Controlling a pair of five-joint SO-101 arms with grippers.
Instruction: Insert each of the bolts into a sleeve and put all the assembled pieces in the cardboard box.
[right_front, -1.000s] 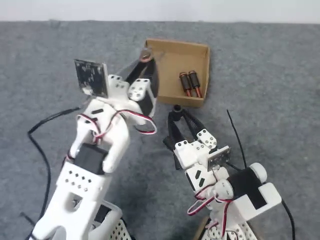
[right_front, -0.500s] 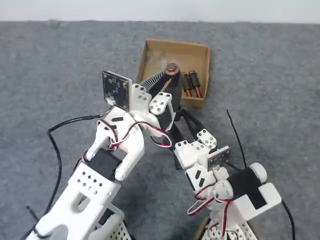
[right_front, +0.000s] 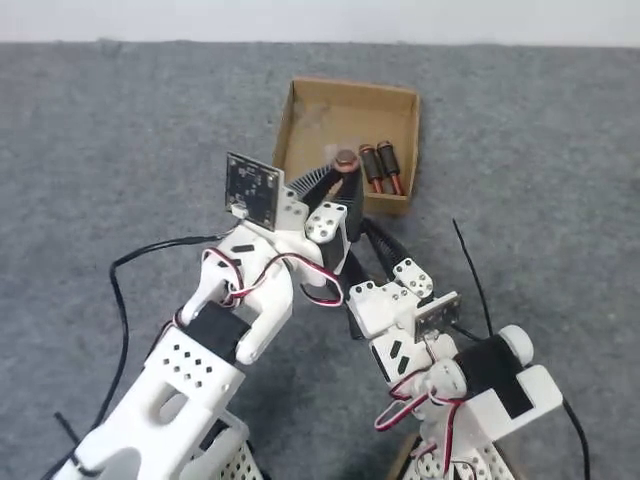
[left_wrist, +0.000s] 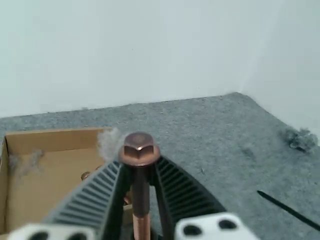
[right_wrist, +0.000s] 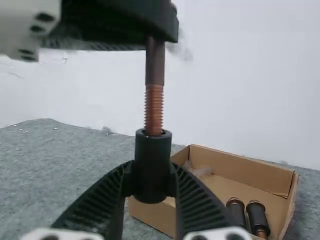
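Gripping a bolt (left_wrist: 138, 150) just below its head, the left gripper (left_wrist: 139, 165) is clenched on the shank with the ribbed black fingers (left_wrist: 172, 180) pressed to either side. Bolt: copper-coloured, hexagonal head on a round flange, smooth darker shank, bright threaded lower end; it is held upright, head at 12 o'clock. Sleeve (right_wrist: 152, 162): black, cylindrical, plain-walled, standing upright directly under the bolt, whose threaded tip meets the sleeve's top opening; how deep it sits cannot be told. The right gripper (right_wrist: 152, 175) grasps the sleeve around its lower half. In the high view both are just off the 6 o'clock wall of the cardboard box (right_front: 350, 86), which lies toward 12 o'clock on the grey table (right_front: 520, 150). Box: brown, open-topped, shallow. Two assembled pieces (right_front: 380, 167), dark sleeves with copper ends, lie side by side on its floor toward the 3 o'clock wall.
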